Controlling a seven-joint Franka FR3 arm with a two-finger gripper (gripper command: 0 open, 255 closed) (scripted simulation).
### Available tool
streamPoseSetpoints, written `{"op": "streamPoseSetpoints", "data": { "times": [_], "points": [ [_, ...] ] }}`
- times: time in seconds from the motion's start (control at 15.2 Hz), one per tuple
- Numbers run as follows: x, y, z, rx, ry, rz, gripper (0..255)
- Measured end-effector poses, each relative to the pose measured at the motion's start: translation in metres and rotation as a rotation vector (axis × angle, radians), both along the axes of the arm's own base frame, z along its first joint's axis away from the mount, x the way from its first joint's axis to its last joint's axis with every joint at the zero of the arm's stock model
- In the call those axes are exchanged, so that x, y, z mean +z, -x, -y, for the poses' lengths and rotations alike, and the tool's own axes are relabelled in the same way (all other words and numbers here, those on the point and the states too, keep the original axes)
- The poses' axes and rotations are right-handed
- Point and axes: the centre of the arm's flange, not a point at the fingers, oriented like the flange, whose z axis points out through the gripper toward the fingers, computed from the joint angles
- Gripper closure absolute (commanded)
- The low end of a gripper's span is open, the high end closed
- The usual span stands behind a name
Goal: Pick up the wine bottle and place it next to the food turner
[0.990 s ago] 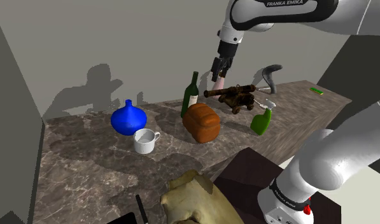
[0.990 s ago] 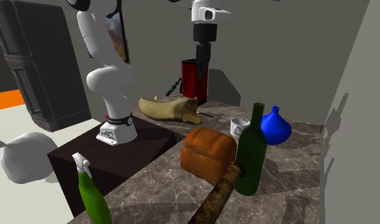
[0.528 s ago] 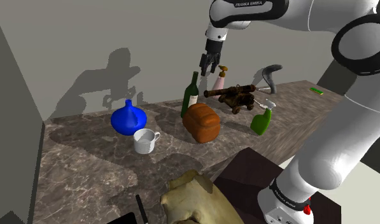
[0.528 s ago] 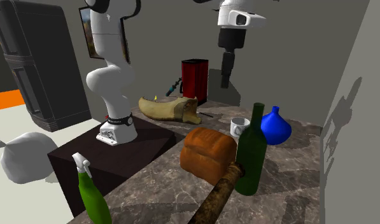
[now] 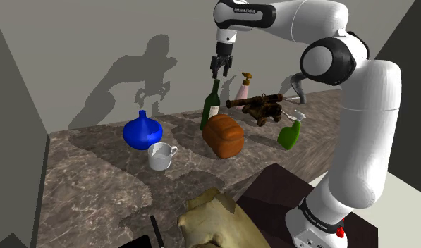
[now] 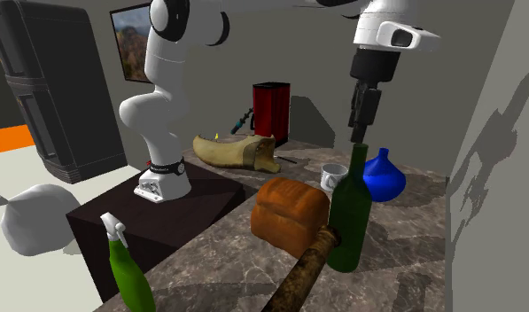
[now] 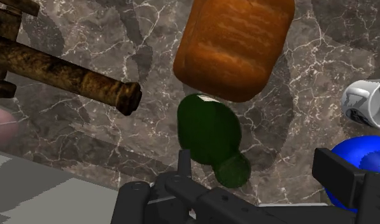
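Note:
The dark green wine bottle [image 5: 212,109] [image 6: 349,222] stands upright on the marble counter [image 5: 96,190], just behind a brown bread loaf [image 5: 224,135]. My black gripper [image 5: 218,70] [image 6: 361,133] hangs open directly over the bottle's mouth, a short gap above it. In the wrist view the bottle [image 7: 207,127] appears from above, its mouth between my spread fingers [image 7: 338,175], which do not touch it; the gripper [image 7: 258,175] is empty. A thin black handle [image 5: 156,231], possibly the food turner, lies at the counter's near edge beside a tan lumpy object [image 5: 216,222].
A blue vase [image 5: 142,132] and a white mug [image 5: 160,156] stand to the shoulder view's left of the bottle. A toy cannon [image 5: 258,106], a pink bottle [image 5: 244,88] and a green spray bottle [image 5: 290,134] stand to its right. A red box [image 6: 271,111] stands beyond the tan object.
My gripper has swung toward the shoulder view's left, from high over the counter's near side to right over the wine bottle's neck. It stays open; nothing on the counter moved.

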Motion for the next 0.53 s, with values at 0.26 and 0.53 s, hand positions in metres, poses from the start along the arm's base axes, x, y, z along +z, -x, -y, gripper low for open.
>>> {"op": "streamPoseSetpoints", "data": {
  "times": [0.26,0.53],
  "points": [
    [-0.020,-0.016,0.008,-0.001,-0.002,-0.009,0],
    [-0.040,-0.015,0.008,-0.001,-0.002,-0.009,0]
  ]
}}
